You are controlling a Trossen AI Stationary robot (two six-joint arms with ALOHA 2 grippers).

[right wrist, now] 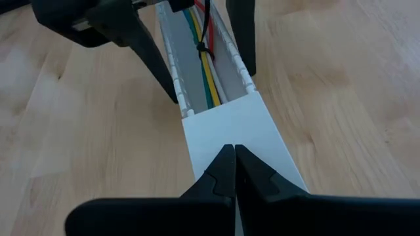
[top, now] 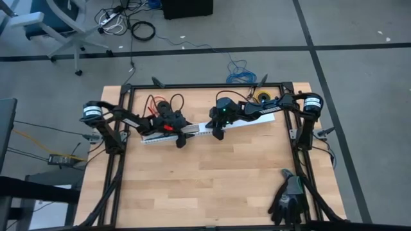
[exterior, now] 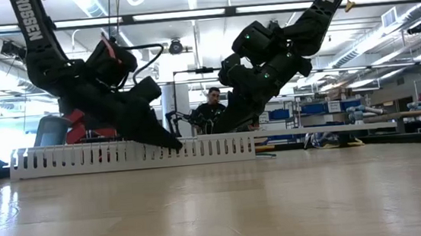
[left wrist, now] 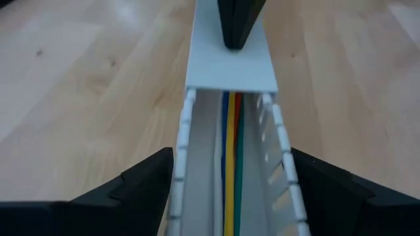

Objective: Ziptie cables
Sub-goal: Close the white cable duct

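Cables (right wrist: 205, 72) are seen lying lengthwise inside the white slotted channel (left wrist: 197, 170) at the table's far side, w/ a dark ziptie (right wrist: 204, 47) wrapped round them. Left gripper (left wrist: 230, 190) is set astride the channel, fingers spread either side of its walls. Right gripper (right wrist: 234, 172), fingers pressed together, is rested on the flat white cover (right wrist: 230, 128) over the channel's right part.

A lab or workshop: ceiling strip lights (exterior: 186, 13), blue storage bins (exterior: 324, 108) on shelving at 3 o'clock, a person (exterior: 211, 106) seated behind the wooden table (top: 212, 179).
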